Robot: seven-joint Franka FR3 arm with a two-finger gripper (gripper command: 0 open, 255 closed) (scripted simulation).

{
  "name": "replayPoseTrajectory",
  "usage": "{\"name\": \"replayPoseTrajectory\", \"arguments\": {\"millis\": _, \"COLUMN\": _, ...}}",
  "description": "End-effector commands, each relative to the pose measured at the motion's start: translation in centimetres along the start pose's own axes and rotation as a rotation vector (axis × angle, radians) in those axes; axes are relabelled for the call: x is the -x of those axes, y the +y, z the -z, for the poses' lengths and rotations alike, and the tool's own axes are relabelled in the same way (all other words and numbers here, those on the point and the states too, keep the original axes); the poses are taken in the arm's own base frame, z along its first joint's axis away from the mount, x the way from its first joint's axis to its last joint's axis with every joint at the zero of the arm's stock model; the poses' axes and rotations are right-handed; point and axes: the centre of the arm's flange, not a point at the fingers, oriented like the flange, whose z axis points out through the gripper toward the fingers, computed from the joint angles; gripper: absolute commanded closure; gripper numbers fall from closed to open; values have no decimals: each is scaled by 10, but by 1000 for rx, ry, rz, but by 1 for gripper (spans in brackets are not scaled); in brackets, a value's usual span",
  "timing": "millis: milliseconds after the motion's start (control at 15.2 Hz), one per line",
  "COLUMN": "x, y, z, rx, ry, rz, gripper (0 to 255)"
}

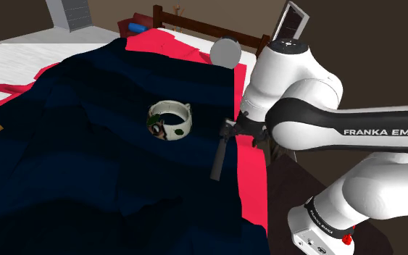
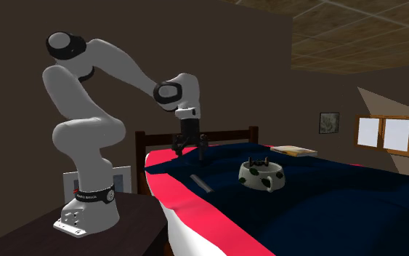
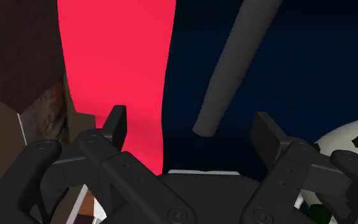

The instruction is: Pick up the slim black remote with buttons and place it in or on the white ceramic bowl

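You have the gripper (image 3: 191, 124) released: in the wrist view its 2 black fingers (image 3: 115, 121) stand wide apart with nothing between them touching either pad. In the second exterior view the gripper (image 2: 189, 148) hangs above the bed, clear of the covers, over the end of the remote nearer the headboard (image 2: 224, 135).

The remote (image 1: 217, 161) lies flat on the dark navy blanket (image 1: 86, 145), close to the blanket's edge where the red sheet (image 1: 251, 174) begins. It reads as a slim dark grey bar; its buttons cannot be made out. From the wrist camera the remote (image 3: 234, 63) runs away from the gripper at a slant, its near end lying between the lines of the 2 fingers, untouched.

The bowl (image 1: 182, 127) is white with dark green patches and sits upright on the same blanket, towards the shoulder view's left of the remote and apart from it. In the second exterior view the bowl (image 2: 262, 178) stands to the right of the remote (image 2: 200, 182). What lies inside the bowl cannot be told.
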Motion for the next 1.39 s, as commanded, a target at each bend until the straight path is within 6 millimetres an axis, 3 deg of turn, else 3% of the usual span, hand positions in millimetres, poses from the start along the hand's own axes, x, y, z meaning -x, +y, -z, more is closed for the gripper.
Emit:
{"name": "replayPoseTrajectory", "arguments": {"millis": 0, "x": 4, "y": -18, "z": -22, "rx": -2, "ry": 10, "rz": -74, "gripper": 0}}
{"name": "replayPoseTrajectory", "arguments": {"millis": 264, "x": 8, "y": -50, "z": -57, "rx": 2, "ry": 28, "rz": -196, "gripper": 0}}
{"name": "replayPoseTrajectory", "arguments": {"millis": 726, "x": 7, "y": -50, "z": -94, "rx": 2, "ry": 28, "rz": -196, "gripper": 0}}
{"name": "replayPoseTrajectory", "arguments": {"millis": 1254, "x": 7, "y": -50, "z": -97, "rx": 2, "ry": 28, "rz": -196, "gripper": 0}}
{"name": "replayPoseTrajectory", "arguments": {"millis": 1320, "x": 7, "y": -50, "z": -97, "rx": 2, "ry": 28, "rz": -196, "gripper": 255}}
